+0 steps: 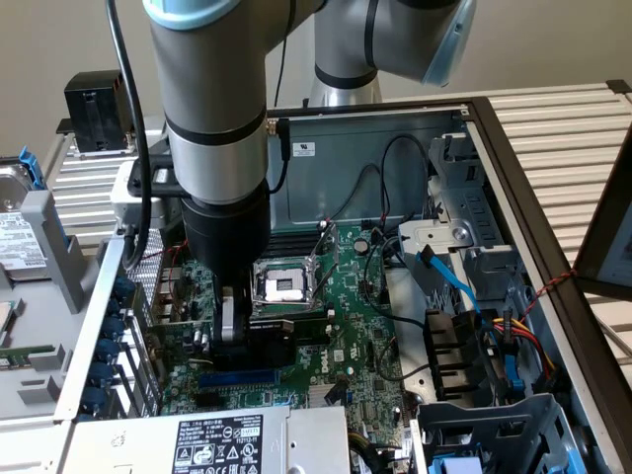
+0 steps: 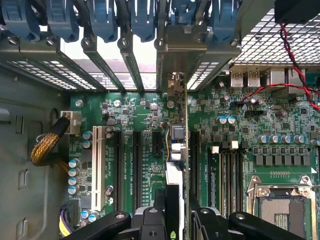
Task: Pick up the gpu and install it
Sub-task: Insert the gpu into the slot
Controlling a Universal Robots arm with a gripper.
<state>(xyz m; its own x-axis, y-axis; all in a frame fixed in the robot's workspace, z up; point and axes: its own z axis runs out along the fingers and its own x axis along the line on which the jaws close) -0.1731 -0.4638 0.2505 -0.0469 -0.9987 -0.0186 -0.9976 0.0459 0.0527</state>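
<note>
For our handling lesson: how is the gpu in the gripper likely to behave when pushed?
Probably stiff: the gpu stands edge-on and straight in the gripper. Likely fragile: small bare parts show along its edge. Being thin, it may tilt sideways if pushed off-line.

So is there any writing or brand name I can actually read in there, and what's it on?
The name DELL reads clearly.
Power supply label: print too small.
White sticker on the case's back wall: too small.
Drive label: blurred.
White markings on the motherboard: DELL, the rest too small.
</note>
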